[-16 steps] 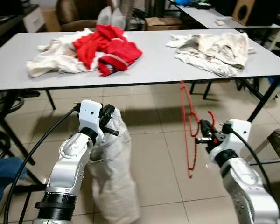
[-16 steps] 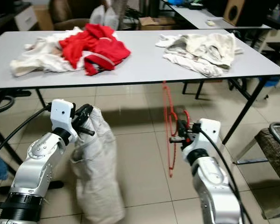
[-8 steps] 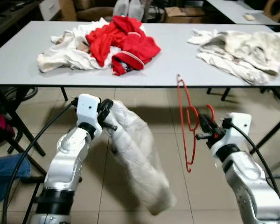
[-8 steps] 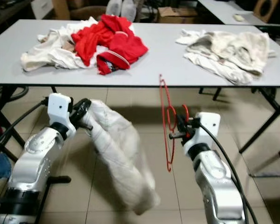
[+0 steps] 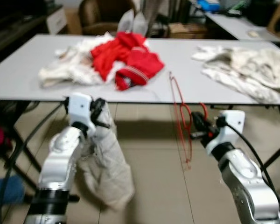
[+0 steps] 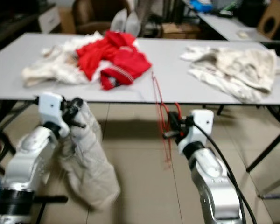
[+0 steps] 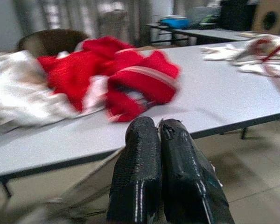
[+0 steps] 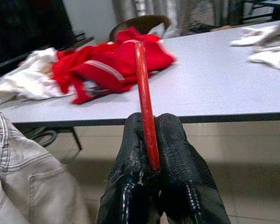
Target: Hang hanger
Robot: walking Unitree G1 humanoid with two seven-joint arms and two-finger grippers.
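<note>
before the table (image 5: 18,84), right gripper (image 8: 149,163) pinches red hanger (image 5: 179,112), left gripper (image 7: 158,140) clamps pale trousers (image 5: 105,163).

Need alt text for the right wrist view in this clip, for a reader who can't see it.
The right gripper has its two black fingers pinched shut on a thin red hanger, which rises toward a grey table. A red garment and white clothes lie heaped on the table; pale trousers hang at the side.

Thin red hanger (image 5: 181,122), upright, before table edge
</note>
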